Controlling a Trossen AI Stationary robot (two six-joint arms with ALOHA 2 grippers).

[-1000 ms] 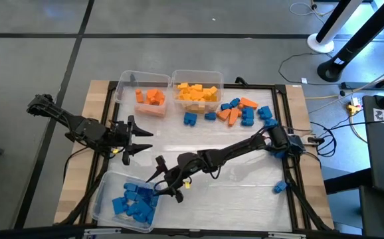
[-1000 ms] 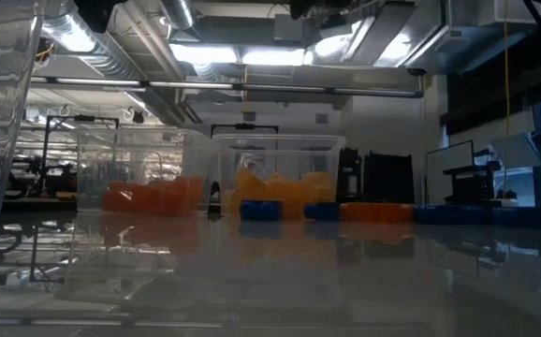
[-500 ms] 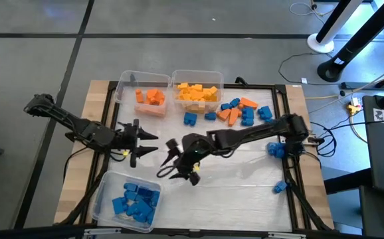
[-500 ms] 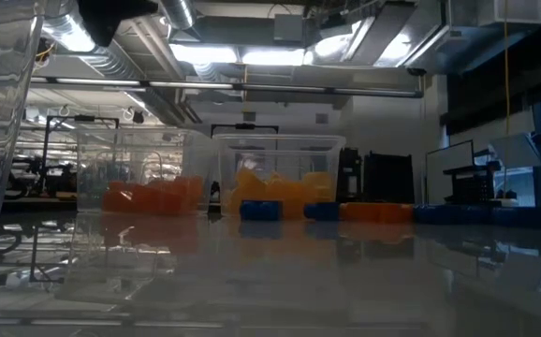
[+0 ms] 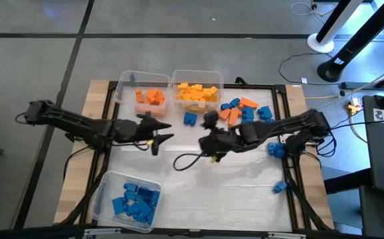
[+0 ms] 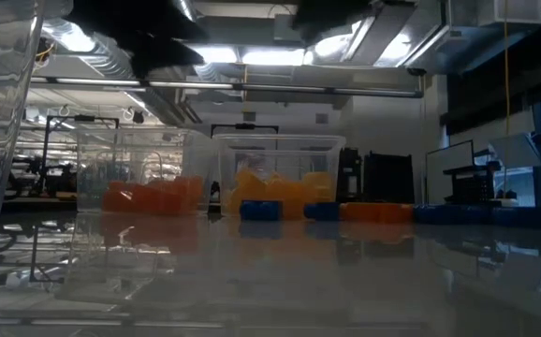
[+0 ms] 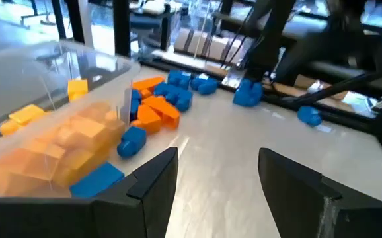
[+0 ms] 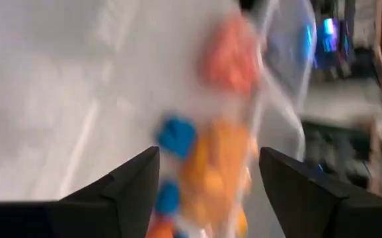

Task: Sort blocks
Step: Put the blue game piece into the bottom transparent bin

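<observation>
Loose blue and orange blocks (image 5: 240, 111) lie in a heap on the table at the far right, with two blue blocks (image 5: 191, 119) beside it. Sorted blocks lie in three clear bins: orange (image 5: 149, 99), yellow (image 5: 196, 93) and blue (image 5: 133, 202). My left gripper (image 5: 164, 131) hovers open over the table's middle left, near the orange bin; in its wrist view its fingers (image 7: 154, 173) frame bare table. My right gripper (image 5: 209, 130) hovers open over the middle, short of the heap, with nothing between its fingers (image 8: 135, 177).
Single blue blocks lie near the right edge (image 5: 275, 149) and at the near right (image 5: 282, 188). A dark cable loop (image 5: 185, 159) hangs under the right arm. The blue bin stands at the near left corner; the middle of the table is bare.
My right gripper has risen from beside the blue bin and swung toward the far right, to the table's middle, tipping up to face the yellow bin. My left gripper has moved toward the right. Both have stayed open.
</observation>
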